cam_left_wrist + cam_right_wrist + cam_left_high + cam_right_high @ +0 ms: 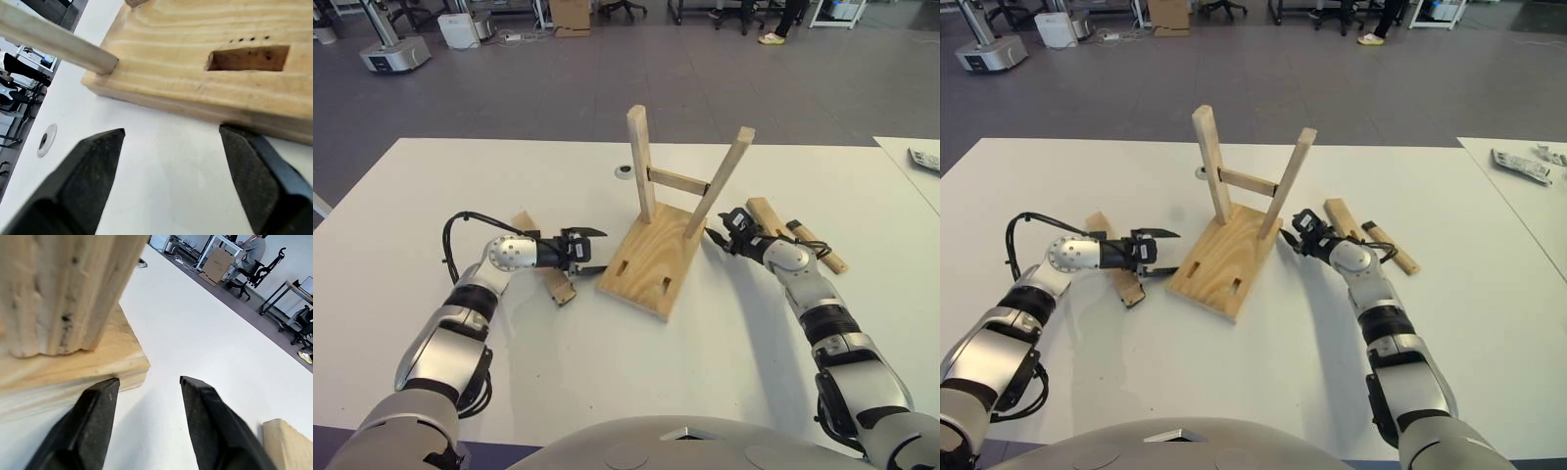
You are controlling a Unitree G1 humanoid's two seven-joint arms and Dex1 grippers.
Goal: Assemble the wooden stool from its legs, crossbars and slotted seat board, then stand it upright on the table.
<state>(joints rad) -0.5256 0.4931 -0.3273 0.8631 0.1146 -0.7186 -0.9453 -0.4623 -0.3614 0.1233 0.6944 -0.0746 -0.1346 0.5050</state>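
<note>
The slotted seat board [651, 245] lay flat on the white bench [460, 176], near its middle. Two legs stood up from the board's far end: the left leg [641, 162] nearly upright, the right leg [724, 181] leaning outward. A crossbar [677, 181] joined them. Two slots [620, 266] at the board's near end were unfilled.

The left gripper [595, 252] lay just beside the board's left edge, its fingers [93, 181] spread apart and grasping nothing. One fingertip was close to the board's side. A loose wooden piece [560, 286] lay on the bench under this gripper.

The right gripper [715, 238] sat at the board's right edge, near the base of the right leg. Its fingers [93, 421] were likewise parted and empty.

Two further loose wooden pieces, one broad [766, 215] and one thinner [822, 250], lay on the bench beyond the right gripper.
</note>
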